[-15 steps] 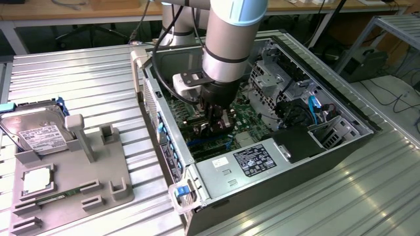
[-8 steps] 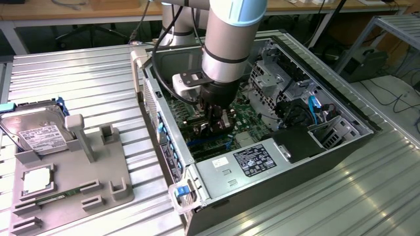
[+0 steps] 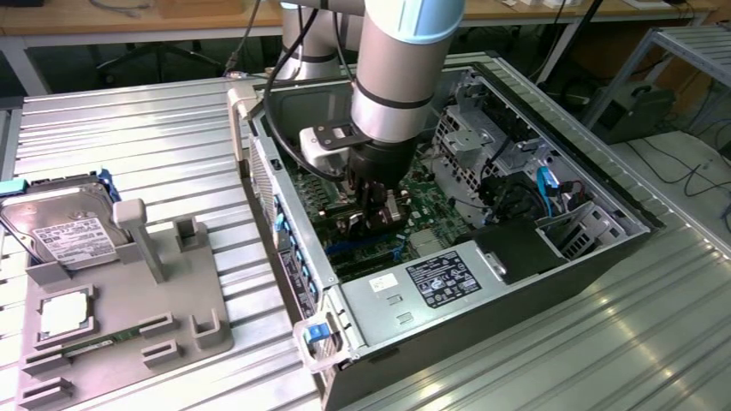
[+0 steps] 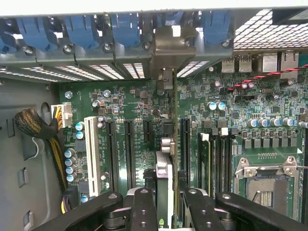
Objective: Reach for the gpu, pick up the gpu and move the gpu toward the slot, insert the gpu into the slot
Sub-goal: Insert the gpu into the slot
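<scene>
I see ribbed, dull silver aluminium table panels [image 3: 149, 145], a matt grey plastic parts holder [image 3: 137, 317], the glossy green motherboard [image 4: 139, 106], blue plastic bracket clips [image 4: 125, 30], and the gpu's brushed silver metal bracket [image 4: 174, 48].

Silver-grey cylindrical arm [image 3: 395, 86] with black joint bands, black cable, and a black screw-studded hand [image 4: 166, 202].

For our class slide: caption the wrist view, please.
Pincer shut on the gpu, held edge-on over the green motherboard.
</scene>
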